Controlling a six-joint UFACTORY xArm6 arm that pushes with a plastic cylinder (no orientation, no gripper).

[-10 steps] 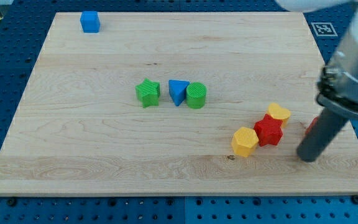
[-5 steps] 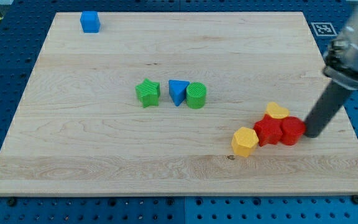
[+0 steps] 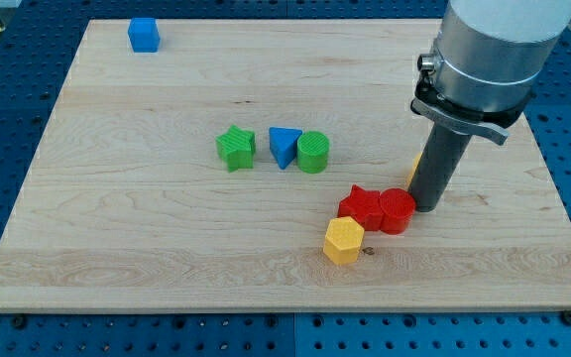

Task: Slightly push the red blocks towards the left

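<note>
My tip [image 3: 426,206] is a bare rod end — no jaws to open or close, so it grips nothing. It sits on the wooden board [image 3: 167,248] at the view's right, touching or just beside the right side of the red cylinder [image 3: 398,209]. That cylinder touches the red star [image 3: 363,206] on its left, so the two reds form a short row running left to right, both lying to the view's left of my tip. A leftward push would seem to pass through the cylinder into the star. The yellow hexagon [image 3: 343,240] sits just below-left of the star — it may get nudged along. A sliver of another yellow block [image 3: 416,164] shows behind the rod.
</note>
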